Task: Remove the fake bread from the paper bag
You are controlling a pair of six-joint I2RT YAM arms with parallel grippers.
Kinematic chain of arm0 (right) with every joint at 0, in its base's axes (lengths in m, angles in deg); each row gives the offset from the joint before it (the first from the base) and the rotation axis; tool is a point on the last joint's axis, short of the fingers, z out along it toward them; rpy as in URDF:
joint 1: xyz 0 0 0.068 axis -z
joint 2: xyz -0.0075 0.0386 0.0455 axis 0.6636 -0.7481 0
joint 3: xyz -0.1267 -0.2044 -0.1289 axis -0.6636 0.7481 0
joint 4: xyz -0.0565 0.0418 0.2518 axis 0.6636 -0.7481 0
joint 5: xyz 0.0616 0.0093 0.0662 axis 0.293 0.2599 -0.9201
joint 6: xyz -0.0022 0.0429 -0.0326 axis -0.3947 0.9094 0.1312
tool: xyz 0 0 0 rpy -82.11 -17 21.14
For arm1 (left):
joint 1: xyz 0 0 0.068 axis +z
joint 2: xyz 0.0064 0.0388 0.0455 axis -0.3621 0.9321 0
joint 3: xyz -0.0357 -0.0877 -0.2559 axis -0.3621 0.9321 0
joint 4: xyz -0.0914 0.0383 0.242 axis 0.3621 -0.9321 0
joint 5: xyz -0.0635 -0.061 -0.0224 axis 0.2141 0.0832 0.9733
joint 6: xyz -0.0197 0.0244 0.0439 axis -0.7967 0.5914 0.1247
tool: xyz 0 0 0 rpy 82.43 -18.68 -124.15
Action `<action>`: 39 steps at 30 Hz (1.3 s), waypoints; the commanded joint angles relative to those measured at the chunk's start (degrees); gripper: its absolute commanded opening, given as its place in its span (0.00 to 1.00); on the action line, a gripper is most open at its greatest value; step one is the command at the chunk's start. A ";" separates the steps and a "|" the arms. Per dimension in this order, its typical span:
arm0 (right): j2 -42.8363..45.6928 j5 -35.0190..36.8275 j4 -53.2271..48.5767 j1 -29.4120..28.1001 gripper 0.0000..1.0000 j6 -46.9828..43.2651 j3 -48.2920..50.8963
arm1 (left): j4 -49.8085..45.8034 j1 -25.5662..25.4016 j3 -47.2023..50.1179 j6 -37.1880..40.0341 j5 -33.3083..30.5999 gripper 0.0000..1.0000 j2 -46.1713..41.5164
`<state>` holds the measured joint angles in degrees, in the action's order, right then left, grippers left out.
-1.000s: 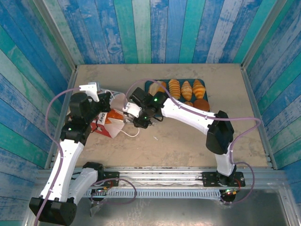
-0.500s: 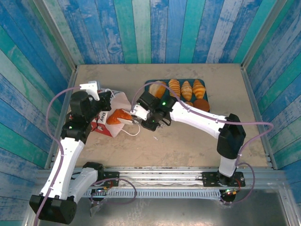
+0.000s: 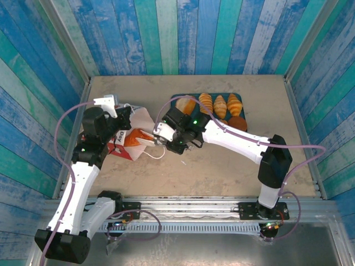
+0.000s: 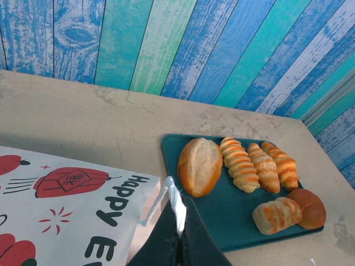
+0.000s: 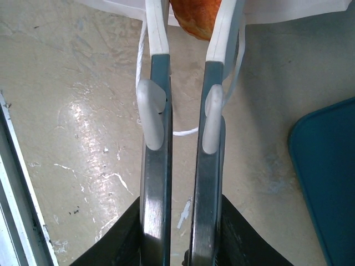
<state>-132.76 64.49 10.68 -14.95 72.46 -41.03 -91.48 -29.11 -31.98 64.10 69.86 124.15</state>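
Right gripper [image 5: 190, 33]: you have it closed on one pastry [image 5: 195, 14], pinched between its fingertips at the paper bag [image 3: 123, 143] mouth.
Left gripper [image 4: 178, 213]: clamped shut on the bag's white cord handle.
Change: Right gripper has drawn back from the bag, jaws narrower.
Tray [image 4: 227, 219]: six other pastries [image 4: 199, 166], off to Right gripper's side, on the tabletop [image 4: 83, 116].

The paper bag [image 4: 66, 205] was white with red prints and black letters, the fake bread [image 4: 199, 166] golden-orange, the tray [image 4: 222, 224] teal, the tabletop [image 4: 83, 111] beige, the plank walls [image 4: 166, 44] blue-green striped.
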 commanded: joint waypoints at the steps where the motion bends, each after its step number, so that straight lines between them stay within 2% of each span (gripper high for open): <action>1: 2.65 -1.45 2.01 0.18 0.27 0.65 1.06 | 1.43 0.01 -0.87 -0.26 -0.52 0.00 -0.32; 18: 21.10 5.58 1.87 2.48 0.28 5.41 15.77 | 1.79 -0.03 -1.02 -0.71 -2.11 0.00 0.16; 26: 30.99 7.42 0.44 6.64 0.29 6.94 22.71 | 0.37 0.01 -0.91 -1.67 -7.52 0.00 -0.86; 32: 32.47 6.92 -0.80 12.10 0.29 6.47 26.06 | 0.25 -0.03 -0.72 -2.09 -9.06 0.00 -1.16; 39: 27.93 5.93 -0.43 16.70 0.29 4.21 26.96 | 0.80 -0.03 -0.53 -1.85 -8.45 0.00 -1.83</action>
<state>-103.61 70.81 8.95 0.72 77.91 -13.91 -91.30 -29.11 -31.98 62.37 62.04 123.87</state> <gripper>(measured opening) 0.293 0.045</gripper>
